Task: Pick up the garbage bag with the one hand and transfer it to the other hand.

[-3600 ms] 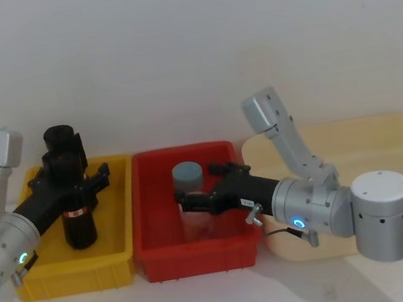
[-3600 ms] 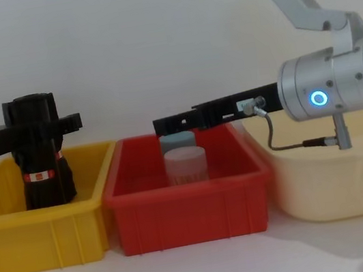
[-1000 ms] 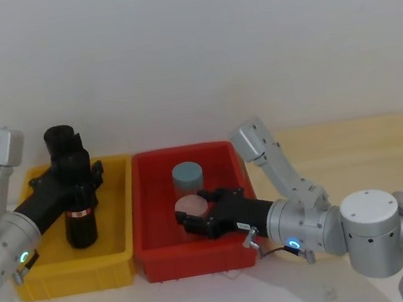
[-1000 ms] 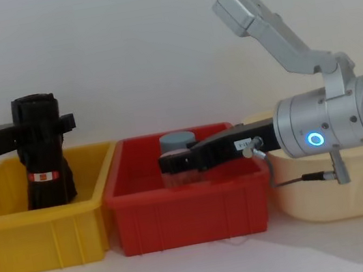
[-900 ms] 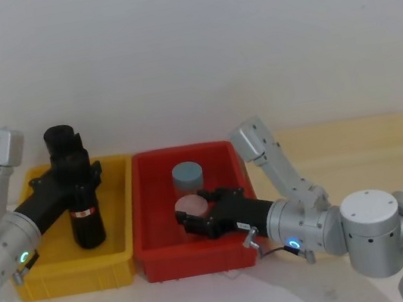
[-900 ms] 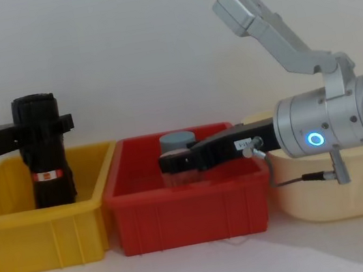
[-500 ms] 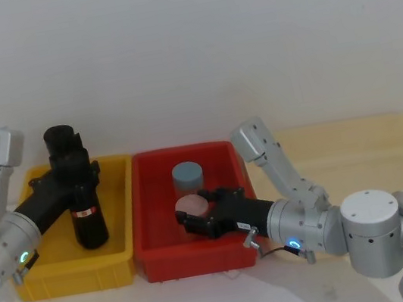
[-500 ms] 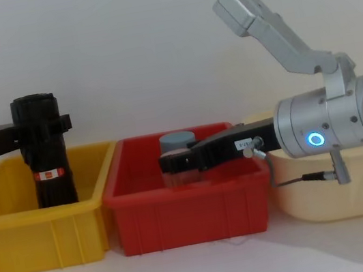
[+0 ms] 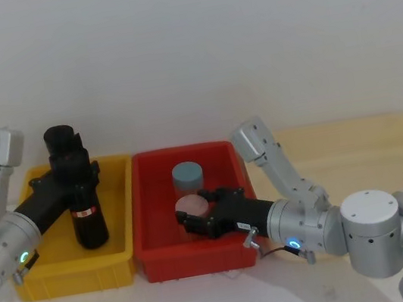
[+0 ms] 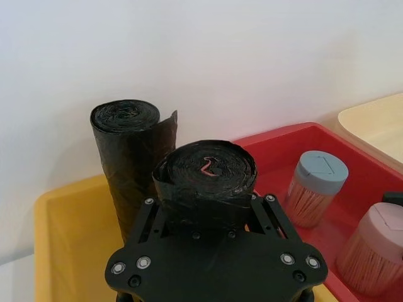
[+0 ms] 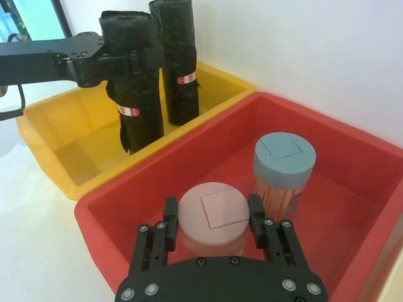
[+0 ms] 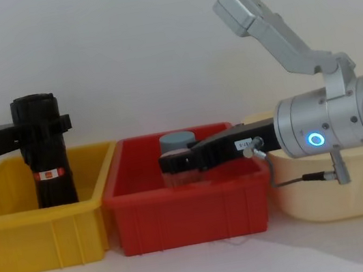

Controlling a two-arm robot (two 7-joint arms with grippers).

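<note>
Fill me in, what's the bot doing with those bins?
The left gripper is clamped around the garbage bag, which stands upright with its lower end inside the yellow bin, beside a twin roll. The right gripper is down in the red bin, closed on a pink-lidded jar, with a grey-lidded jar just behind it. No handover has happened yet.

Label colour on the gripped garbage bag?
Red-orange label on the garbage bag; best in right wrist view.
</note>
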